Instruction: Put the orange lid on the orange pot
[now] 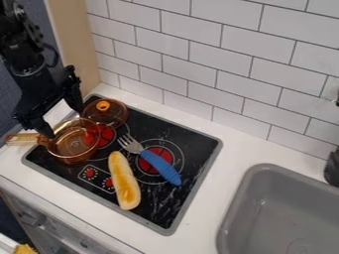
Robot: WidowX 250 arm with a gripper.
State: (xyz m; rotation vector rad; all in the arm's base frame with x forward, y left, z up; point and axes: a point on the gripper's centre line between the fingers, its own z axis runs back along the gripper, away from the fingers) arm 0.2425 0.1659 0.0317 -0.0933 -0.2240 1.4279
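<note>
Pot and lid: clear amber, glossy, smooth, glass or plastic, cannot tell which. Stovetop: slick black, glossy, streaked with reflections. Fork: metallic-looking tines, plastic-looking blue handle, ridged. Bread loaf: smooth, faint sheen. Wall tiles: smooth, low gloss. Countertop: smooth. Sink: matt grey, smooth. Gripper: mostly matt black.
</note>
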